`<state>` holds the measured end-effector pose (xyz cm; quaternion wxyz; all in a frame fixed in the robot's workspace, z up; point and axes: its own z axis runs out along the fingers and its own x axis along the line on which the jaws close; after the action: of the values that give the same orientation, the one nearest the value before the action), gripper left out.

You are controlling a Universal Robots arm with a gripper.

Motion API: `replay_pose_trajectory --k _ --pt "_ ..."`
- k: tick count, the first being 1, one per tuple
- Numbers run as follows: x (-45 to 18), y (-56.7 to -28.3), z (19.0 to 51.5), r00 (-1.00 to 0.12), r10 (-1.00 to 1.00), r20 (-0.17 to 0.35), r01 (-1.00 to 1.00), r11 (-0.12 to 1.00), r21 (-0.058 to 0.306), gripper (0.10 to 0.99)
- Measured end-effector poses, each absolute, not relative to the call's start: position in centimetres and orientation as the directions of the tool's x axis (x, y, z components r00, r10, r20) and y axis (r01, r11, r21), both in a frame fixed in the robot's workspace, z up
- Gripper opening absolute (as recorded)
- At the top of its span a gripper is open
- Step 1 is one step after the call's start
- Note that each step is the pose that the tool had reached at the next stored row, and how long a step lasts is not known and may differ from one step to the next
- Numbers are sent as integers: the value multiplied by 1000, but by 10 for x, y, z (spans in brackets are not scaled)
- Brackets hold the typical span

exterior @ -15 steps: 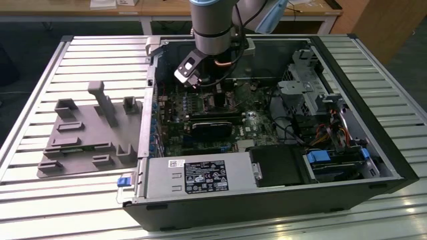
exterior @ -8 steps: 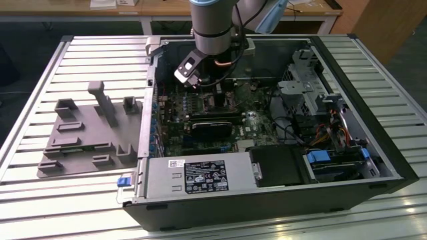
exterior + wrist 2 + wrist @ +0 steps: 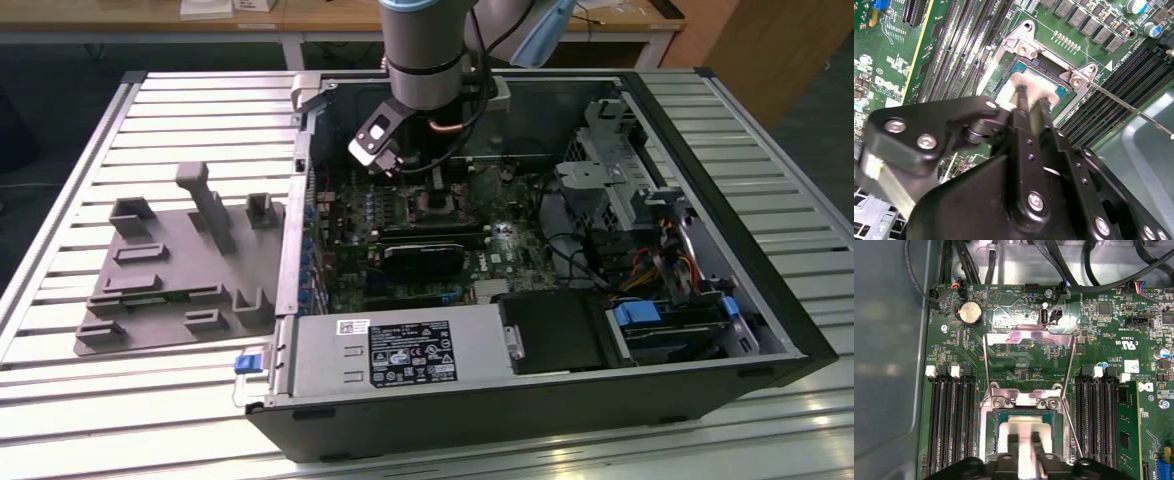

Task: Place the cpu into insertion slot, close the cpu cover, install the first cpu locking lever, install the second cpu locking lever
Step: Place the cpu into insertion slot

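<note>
Seating the chip looks to be the step in hand: the cpu, a small flat square with a pale silver-grey metal top, lies inside the silver-rimmed insertion slot on the green motherboard, and the black gripper hangs right over it. Its two fingers are set narrow, a slim gap between them, well inside the chip's edges and clamped on nothing; whether the tips touch the metal top I cannot tell. The cpu cover, a thin silvery square frame plate with a large window, is swung open off the slot, so closing is not yet done. One thin wire locking lever angles away from a slot corner, unlatched by the look of it; a second I cannot pick out with certainty. Judgement: the next move calls for the chip lying flat and square in its seat, and for a clean straight departure that does not drag it askew. Count: one cpu, one cover, one gripper, one lever seen plainly, two banks of long black memory slots flanking the slot, one round silver coin cell, one open black computer case, one grey moulded fixture tray beside it at the exterior view's left.
</note>
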<state>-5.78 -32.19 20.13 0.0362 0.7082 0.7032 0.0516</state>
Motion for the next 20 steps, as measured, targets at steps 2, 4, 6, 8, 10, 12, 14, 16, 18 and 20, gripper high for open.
replay_pose_trajectory --k 2,4,6,8,10,12,14,16,18,20 --pt "-58 -322 201 6 1000 22 992 -8 124 180" --pt "-58 -322 201 6 1000 22 992 -8 124 122" --pt "-58 -322 201 6 1000 22 992 -8 124 102" --pt "-58 -322 201 6 1000 22 992 -8 124 102" --pt "-58 -322 201 16 1000 22 992 -18 124 102" --pt "-58 -322 201 36 999 22 992 -39 124 102" --pt "-58 -322 200 41 999 22 991 -44 124 102" --pt "-58 -322 199 43 999 22 991 -45 124 102" --pt "-58 -322 199 44 999 21 991 -46 124 102" --pt "-58 -322 199 44 999 21 991 -46 124 102"
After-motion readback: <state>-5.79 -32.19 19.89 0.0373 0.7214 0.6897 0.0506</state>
